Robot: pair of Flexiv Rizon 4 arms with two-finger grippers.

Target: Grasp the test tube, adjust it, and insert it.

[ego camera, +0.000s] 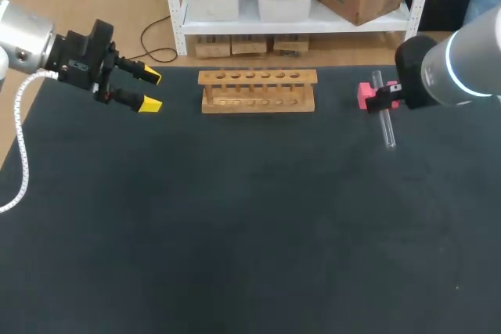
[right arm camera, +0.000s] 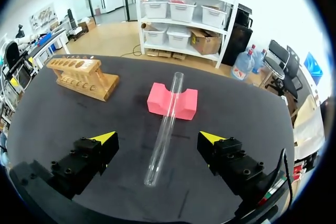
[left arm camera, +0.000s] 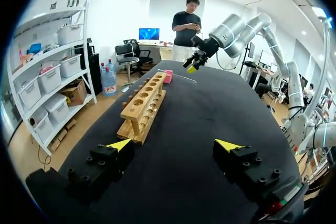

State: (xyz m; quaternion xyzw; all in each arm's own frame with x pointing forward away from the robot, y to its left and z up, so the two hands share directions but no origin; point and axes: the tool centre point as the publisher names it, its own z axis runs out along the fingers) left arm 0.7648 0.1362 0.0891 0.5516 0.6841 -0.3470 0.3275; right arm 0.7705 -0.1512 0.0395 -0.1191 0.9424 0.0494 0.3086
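The test tube (right arm camera: 165,127) lies on the surface (ego camera: 235,232), one end propped on the pink block (right arm camera: 172,100), under the open right hand (right arm camera: 158,136), whose fingers the arm hides from overhead. The left hand (ego camera: 151,90) hangs open beside the rack (ego camera: 258,90).

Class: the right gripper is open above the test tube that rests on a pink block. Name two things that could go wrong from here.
1. The test tube leans on the pink block; if one finger of the right gripper touches first, it may roll off.
2. The wooden rack has narrow holes; a tube held tilted may strike its top.
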